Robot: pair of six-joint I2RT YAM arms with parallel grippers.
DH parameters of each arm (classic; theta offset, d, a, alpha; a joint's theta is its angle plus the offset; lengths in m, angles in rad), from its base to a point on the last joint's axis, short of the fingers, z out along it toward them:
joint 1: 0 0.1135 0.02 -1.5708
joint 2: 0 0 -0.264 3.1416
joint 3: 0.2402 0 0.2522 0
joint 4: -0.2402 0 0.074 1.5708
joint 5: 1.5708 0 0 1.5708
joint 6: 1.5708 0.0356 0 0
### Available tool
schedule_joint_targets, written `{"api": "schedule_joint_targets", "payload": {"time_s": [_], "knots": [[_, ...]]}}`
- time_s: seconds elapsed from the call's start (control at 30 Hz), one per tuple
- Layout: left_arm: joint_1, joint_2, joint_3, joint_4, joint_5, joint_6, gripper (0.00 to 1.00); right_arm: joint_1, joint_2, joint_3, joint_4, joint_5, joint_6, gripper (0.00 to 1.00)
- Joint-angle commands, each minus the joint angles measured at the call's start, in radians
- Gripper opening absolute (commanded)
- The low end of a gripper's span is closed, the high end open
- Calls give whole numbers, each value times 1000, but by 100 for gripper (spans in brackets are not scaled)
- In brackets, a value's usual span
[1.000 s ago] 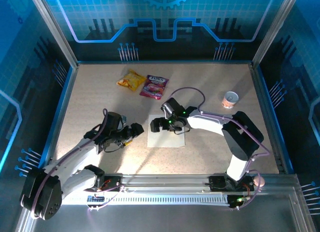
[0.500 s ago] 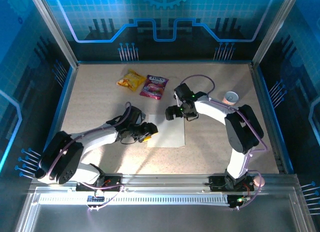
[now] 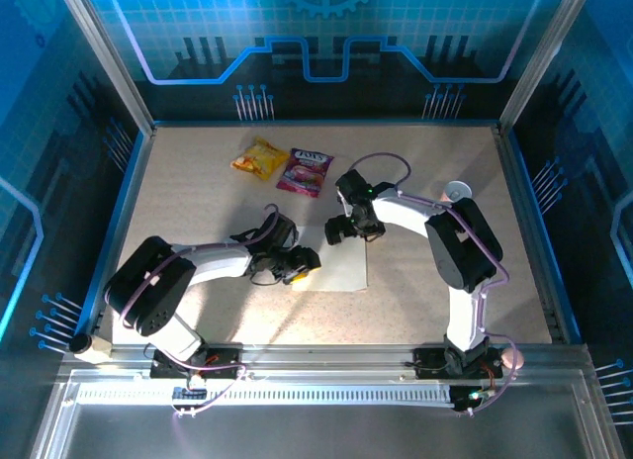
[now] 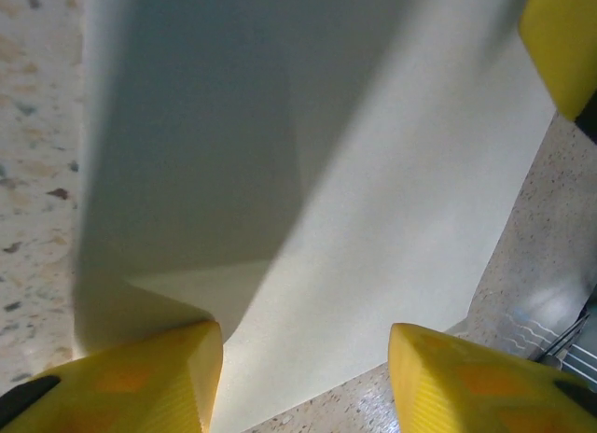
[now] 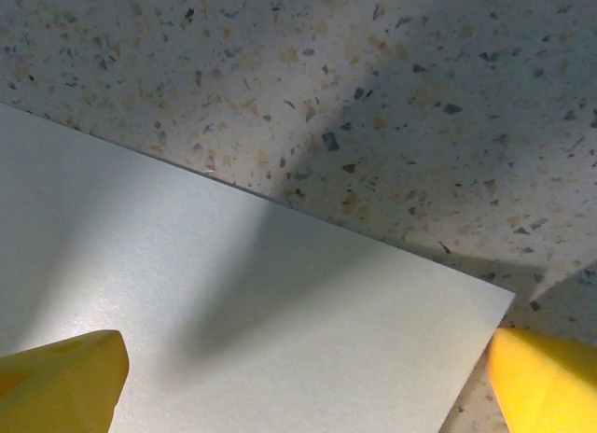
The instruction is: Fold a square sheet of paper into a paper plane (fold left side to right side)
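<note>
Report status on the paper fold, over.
Left fingers open at left edge of paper. Right fingers open over its far edge. No fold seen yet. Yellow packet and pink packet sit clear, farther back.

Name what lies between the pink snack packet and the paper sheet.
Bare speckled tabletop between pink snack packet and paper sheet, in the top view.

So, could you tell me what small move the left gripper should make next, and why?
Probably close the left gripper on the left edge of the square sheet of paper: it lies flat and unfolded, with that edge between the open fingers.
</note>
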Motion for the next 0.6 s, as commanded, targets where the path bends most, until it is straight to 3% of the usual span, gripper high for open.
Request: {"api": "schedule_joint_targets", "payload": {"time_s": [0.0,0.2,0.43,0.57], "knots": [[-13,20,-1,-6,-29,-21,52,27,15,-16,-26,-31,11,99],[-18,17,-17,-8,-44,-20,51,58,-32,-36,-45,-29,24,100],[-22,8,-21,-2,-51,-25,51,84,-75,-49,-66,-32,30,95],[-23,6,-18,-2,-54,-25,52,85,-80,-53,-70,-43,33,87]]}}
